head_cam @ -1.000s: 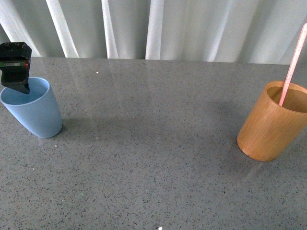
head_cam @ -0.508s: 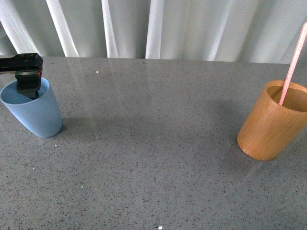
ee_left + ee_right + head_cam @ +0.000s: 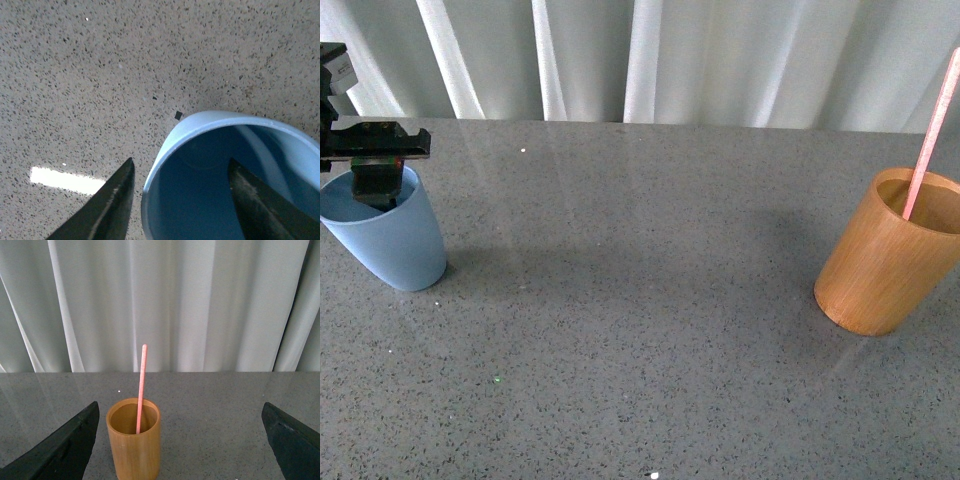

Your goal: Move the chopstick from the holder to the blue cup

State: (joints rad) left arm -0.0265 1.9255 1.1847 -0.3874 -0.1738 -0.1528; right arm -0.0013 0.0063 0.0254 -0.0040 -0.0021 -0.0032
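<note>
The light blue cup (image 3: pixel 386 238) stands at the left of the grey counter. My left gripper (image 3: pixel 376 182) hangs open over its mouth. In the left wrist view the cup's rim (image 3: pixel 200 118) runs between the two fingertips, one finger (image 3: pixel 111 205) outside the wall and the other over the opening; the left gripper (image 3: pixel 181 161) holds nothing. The orange-brown holder (image 3: pixel 886 256) stands at the right with one pinkish-red chopstick (image 3: pixel 931 132) leaning out of it. The right gripper (image 3: pixel 180 403) is wide open and apart from the holder (image 3: pixel 134 442) and chopstick (image 3: pixel 142 385), which stand ahead of it.
The grey speckled counter (image 3: pixel 640 300) spans the view. White curtains (image 3: pixel 650 60) hang behind its far edge. No right arm shows in the front view.
My left gripper has shifted a little to the right and turned above the blue cup. The holder and chopstick have not moved.
</note>
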